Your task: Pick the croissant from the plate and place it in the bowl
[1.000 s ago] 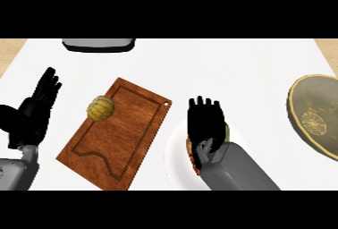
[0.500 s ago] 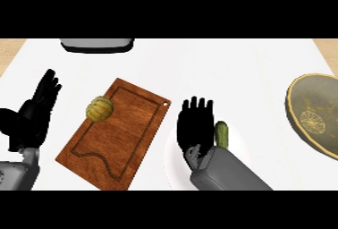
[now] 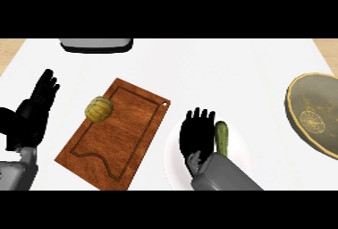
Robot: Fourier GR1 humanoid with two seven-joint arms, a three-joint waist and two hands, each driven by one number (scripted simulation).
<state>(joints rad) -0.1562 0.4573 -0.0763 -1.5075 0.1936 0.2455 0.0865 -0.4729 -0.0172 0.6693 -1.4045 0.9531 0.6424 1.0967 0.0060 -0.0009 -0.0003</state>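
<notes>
Right robot hand [image 3: 196,134] over half-hidden plate [image 3: 173,154]

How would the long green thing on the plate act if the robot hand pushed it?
The long green thing looks rounded and narrow, so a sideways push would probably roll it across the plate. Its skin looks smooth, so it might slip from the robot hand beside it.

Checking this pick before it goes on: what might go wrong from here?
1. The right robot hand lies over the white plate, beside a green object that may be the wrong target; a melon-like item sits at the cutting board's edge.
2. The bowl is partly out of frame.
</notes>
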